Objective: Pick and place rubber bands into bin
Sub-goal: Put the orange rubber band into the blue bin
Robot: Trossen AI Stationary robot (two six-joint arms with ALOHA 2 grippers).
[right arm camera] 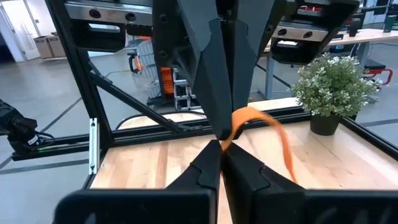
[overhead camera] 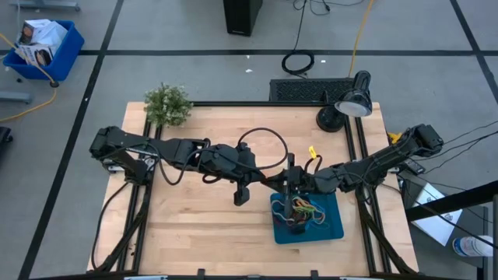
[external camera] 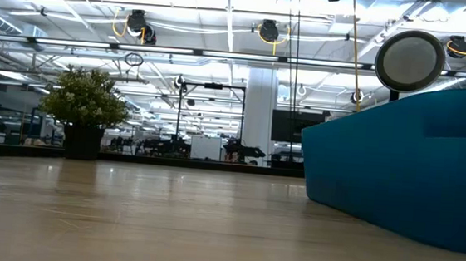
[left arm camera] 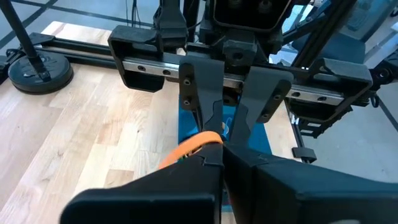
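Observation:
Above the teal bin [overhead camera: 333,230], my left gripper [overhead camera: 260,176] and my right gripper [overhead camera: 295,187] meet tip to tip, both shut on one orange rubber band [right arm camera: 264,121]. The band bows out sideways from where the tips meet [left arm camera: 189,146]. A tangle of several coloured rubber bands [overhead camera: 303,211] lies on the bin's floor below them. The low view shows only the bin's wall [external camera: 404,177], with both grippers above the picture. My left gripper pinches the orange band between its two fingertips [left arm camera: 208,142], slanting down from the table's left. The band's loop sticks out beside the tips, clear of the bin. My right gripper pinches the same band [right arm camera: 235,127] at its fingertips, coming level from the table's right, opposite the left gripper's fingers [right arm camera: 221,93]. The free part of the loop [right arm camera: 286,155] curves away and down, slack.
A small potted plant [overhead camera: 167,105] stands at the far left corner and a black desk lamp [overhead camera: 346,105] at the far right. A black cable loop [overhead camera: 261,148] arches over the table's middle. Bare wood lies near and left of the bin.

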